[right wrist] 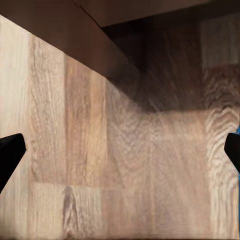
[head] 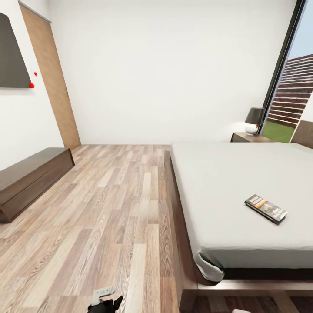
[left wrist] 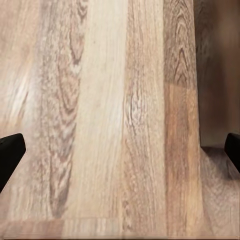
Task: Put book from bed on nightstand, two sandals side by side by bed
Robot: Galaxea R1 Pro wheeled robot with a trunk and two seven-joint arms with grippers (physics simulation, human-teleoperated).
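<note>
Approaching bed (head: 226,182) | book (head: 265,208) lies on mattress near foot, nightstand (head: 250,138) beyond far corner | left pincer (left wrist: 120,152) and right pincer (right wrist: 120,152) spread wide, empty, over floor (head: 113,208) | advice: roll closer before reaching for book.

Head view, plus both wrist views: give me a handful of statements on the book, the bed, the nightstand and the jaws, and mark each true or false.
1. The book lies flat on the bed's mattress. True.
2. The book sits on the nightstand. False: the nightstand, at the far corner of the bed by the window, bears a dark-shaded lamp, not the book.
3. The left gripper has its jaws wide apart over bare wood floor. True.
4. The right gripper is shut on the book. False: its jaws are apart, with floor and dark bed frame between them.
5. A long low bench stands against the left wall. True.
</note>
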